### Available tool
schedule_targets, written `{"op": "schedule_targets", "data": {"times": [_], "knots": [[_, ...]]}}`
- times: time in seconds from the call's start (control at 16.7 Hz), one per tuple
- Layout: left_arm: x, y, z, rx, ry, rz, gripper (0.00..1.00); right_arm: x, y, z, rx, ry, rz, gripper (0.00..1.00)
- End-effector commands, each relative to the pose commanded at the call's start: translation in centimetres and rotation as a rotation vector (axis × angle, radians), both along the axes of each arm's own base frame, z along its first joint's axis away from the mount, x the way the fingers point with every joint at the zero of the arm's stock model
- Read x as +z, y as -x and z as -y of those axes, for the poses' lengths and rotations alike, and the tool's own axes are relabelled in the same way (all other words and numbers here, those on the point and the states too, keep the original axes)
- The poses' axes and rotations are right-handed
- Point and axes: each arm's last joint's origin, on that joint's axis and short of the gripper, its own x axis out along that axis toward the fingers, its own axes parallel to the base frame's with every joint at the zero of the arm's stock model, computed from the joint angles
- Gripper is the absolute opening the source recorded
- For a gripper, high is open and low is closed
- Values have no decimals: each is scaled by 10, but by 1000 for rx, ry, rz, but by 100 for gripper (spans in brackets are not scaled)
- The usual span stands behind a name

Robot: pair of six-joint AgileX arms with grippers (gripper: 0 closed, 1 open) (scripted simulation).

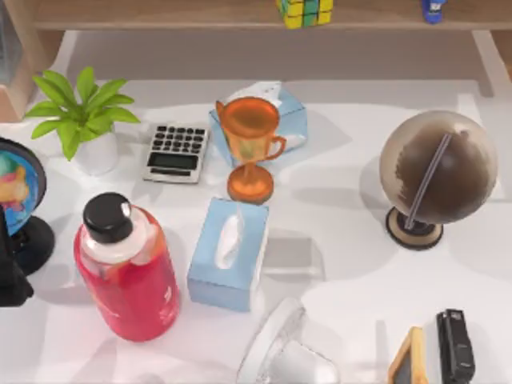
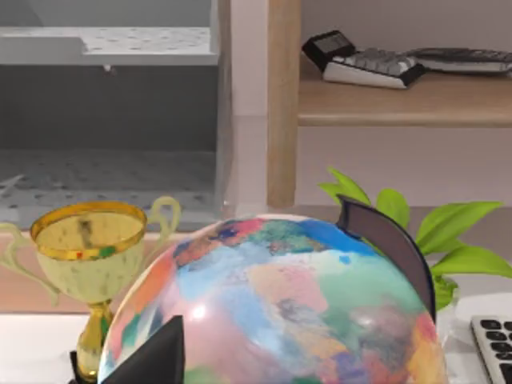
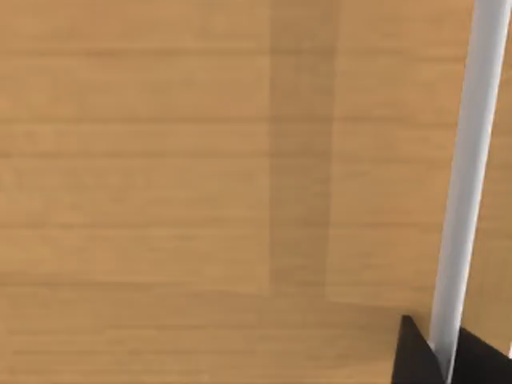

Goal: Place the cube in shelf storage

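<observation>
The cube, a small puzzle of yellow and green squares with dark lines, rests on the light brown wooden shelf storage at the back of the top view, right of the middle. My left arm is a dark shape at the desk's left edge, beside a coloured globe. A dark part of my left gripper lies close against that globe in the left wrist view. In the right wrist view, my right gripper sits low and dark before plain wood and a white bar.
On the white desk stand a potted plant, a calculator, an orange trophy cup, two light blue tissue boxes, a red bottle, a brown globe, a white lamp and a black stapler. A blue item also sits on the shelf.
</observation>
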Motion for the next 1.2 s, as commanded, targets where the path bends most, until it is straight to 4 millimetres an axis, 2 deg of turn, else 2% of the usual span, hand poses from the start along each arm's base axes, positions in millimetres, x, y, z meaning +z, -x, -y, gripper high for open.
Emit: {"op": "schedule_targets", "data": {"times": [0.42,0.9,1.2], "knots": [[0,0,0,0,0,0,100,-2,-1,0,-2,-7,-6,0],[0,0,0,0,0,0,100,0,-60,2,-2,-3,0,0],[0,0,0,0,0,0,100,-2,-62,2,-6,-10,-8,0]]}}
